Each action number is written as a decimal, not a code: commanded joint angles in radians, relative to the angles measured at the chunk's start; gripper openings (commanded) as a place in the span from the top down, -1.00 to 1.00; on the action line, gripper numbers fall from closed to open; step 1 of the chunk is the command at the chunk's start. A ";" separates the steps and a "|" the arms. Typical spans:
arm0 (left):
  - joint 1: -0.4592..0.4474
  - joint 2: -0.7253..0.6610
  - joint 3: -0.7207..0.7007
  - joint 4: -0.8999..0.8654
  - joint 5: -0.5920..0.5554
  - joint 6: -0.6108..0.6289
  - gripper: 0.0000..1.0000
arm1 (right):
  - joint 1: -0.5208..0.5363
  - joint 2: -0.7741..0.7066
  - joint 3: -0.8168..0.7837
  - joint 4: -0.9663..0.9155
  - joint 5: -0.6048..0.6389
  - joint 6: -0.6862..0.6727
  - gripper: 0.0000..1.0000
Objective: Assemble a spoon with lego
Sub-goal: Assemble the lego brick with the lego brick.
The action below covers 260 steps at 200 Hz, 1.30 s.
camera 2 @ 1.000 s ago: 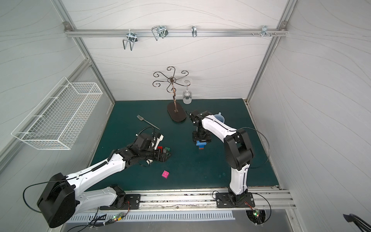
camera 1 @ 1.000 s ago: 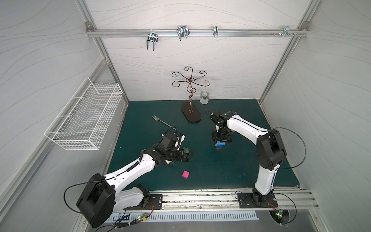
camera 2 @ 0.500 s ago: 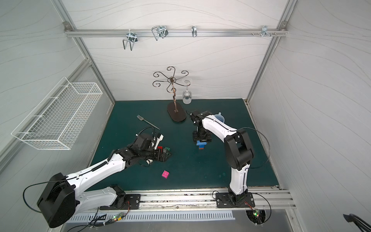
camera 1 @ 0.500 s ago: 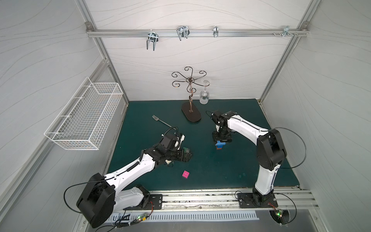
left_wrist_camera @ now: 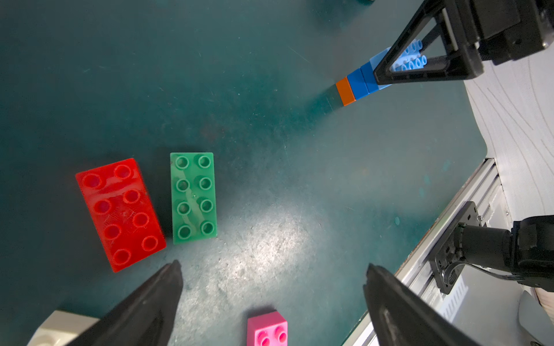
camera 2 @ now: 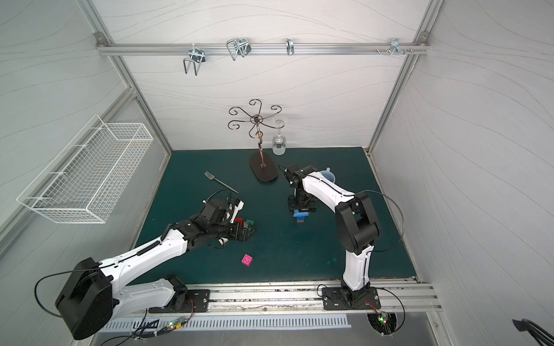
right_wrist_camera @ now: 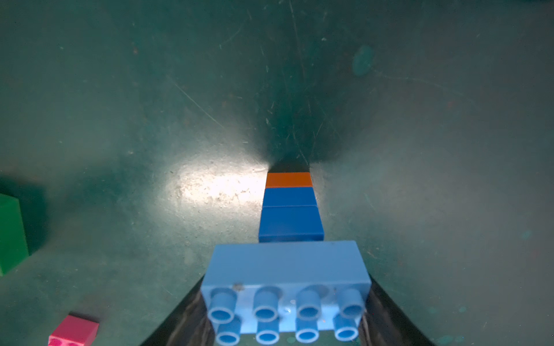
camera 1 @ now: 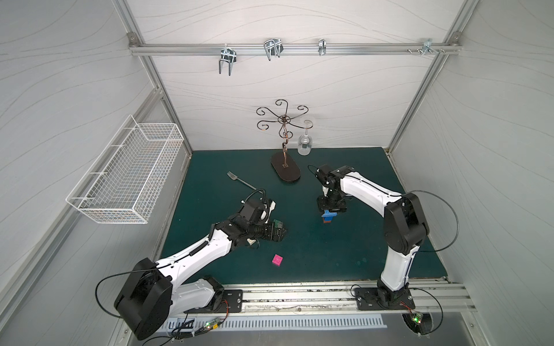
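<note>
Holding the half-built spoon [right_wrist_camera: 290, 223] upright, orange end on the mat [left_wrist_camera: 269, 119], the right claw [camera 1: 330, 209] is closed partway on the light blue brick [right_wrist_camera: 286, 263] at its top. The left claw [left_wrist_camera: 273, 266] is wide open and empty. It hangs by the red brick [left_wrist_camera: 120, 214], green brick [left_wrist_camera: 194, 197] and pink brick [left_wrist_camera: 266, 331].

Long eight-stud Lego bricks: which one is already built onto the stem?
The light blue plastic brick, clamped in the right end effector on the blue-and-orange stem; the red brick and green brick lie loose.
</note>
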 commanded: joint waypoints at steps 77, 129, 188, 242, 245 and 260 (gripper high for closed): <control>-0.004 -0.021 0.002 0.022 -0.024 -0.004 -1.00 | -0.013 0.119 -0.021 -0.021 -0.051 -0.037 -0.27; -0.004 -0.028 0.000 0.015 -0.036 -0.003 -1.00 | -0.003 0.137 0.012 -0.031 -0.022 -0.035 -0.26; -0.005 -0.035 -0.006 0.010 -0.043 0.000 -1.00 | -0.006 0.144 -0.029 0.014 -0.113 -0.033 -0.26; -0.005 -0.033 -0.009 0.012 -0.044 -0.001 -1.00 | -0.028 0.100 -0.022 -0.021 -0.053 -0.044 -0.25; -0.004 -0.033 -0.010 0.012 -0.044 -0.001 -1.00 | -0.028 0.098 -0.019 -0.024 -0.053 -0.043 -0.25; -0.004 -0.035 -0.011 0.014 -0.044 -0.003 -1.00 | -0.025 0.090 -0.002 -0.035 -0.048 -0.040 -0.25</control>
